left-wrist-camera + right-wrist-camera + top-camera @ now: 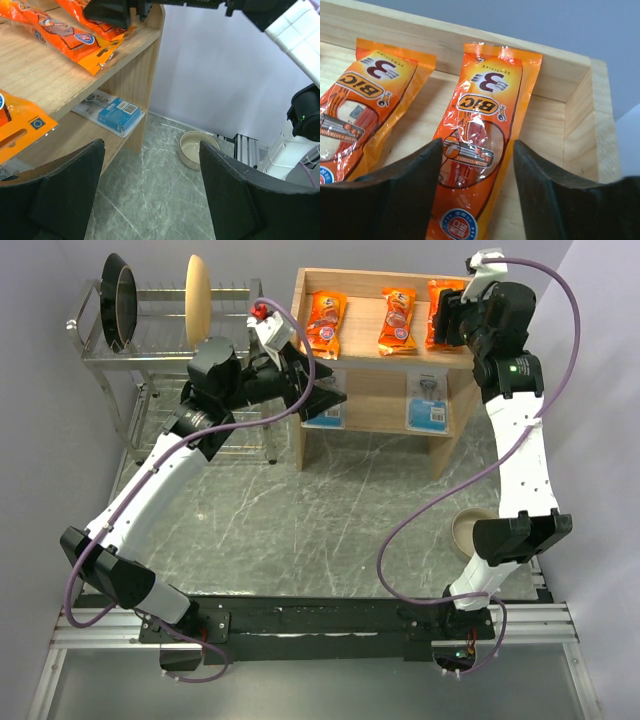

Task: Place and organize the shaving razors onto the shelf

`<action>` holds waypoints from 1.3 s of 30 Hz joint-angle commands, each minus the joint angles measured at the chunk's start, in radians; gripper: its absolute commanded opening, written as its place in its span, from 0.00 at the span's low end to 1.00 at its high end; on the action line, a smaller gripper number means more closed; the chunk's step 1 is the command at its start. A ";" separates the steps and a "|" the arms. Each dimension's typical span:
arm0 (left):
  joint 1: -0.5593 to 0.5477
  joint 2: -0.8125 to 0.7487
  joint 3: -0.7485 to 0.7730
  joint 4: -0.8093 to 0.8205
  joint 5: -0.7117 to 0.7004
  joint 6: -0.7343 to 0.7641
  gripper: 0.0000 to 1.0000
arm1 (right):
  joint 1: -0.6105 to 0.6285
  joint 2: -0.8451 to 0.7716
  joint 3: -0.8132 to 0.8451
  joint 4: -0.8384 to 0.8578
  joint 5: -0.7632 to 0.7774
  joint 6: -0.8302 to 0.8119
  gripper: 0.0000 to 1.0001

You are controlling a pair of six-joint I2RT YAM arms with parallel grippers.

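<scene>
The grey marbled table [300, 520] carries the wooden shelf [375, 390] at its far side. The chrome dish rack [170, 358] stands just off the shelf's left end, holding 1 dark plate [120, 300] and 1 beige plate [196, 300]. The left gripper [151, 147] hangs in front of the shelf's lower left corner with its fingers spread wide and nothing between them. The right gripper [477, 145] sits over the shelf's top right corner, its fingers apart on either side of the right orange packet [485, 115], which lies flat on the wood. The middle packet [398, 320] and left packet [325, 322] also lie on the shelf's top tier. 2 blue blister cards sit on its lower tier, 1 at the right [430, 405] and 1 at the left [325, 418], partly hidden. A small bowl [470, 530] rests on the table in front of the shelf's right end.
</scene>
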 commanded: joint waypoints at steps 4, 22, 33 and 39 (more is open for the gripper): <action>0.017 -0.031 0.000 0.042 0.013 -0.036 0.81 | -0.005 -0.038 0.022 -0.094 0.033 0.007 0.50; 0.022 -0.059 -0.032 0.083 0.023 -0.058 0.82 | -0.026 -0.093 0.040 -0.163 0.092 -0.082 0.39; 0.022 -0.073 -0.043 0.082 0.021 -0.059 0.82 | -0.009 -0.123 0.011 -0.083 0.152 -0.219 0.42; 0.022 -0.074 -0.040 0.080 0.017 -0.052 0.82 | 0.000 -0.182 -0.029 0.001 0.156 -0.219 0.56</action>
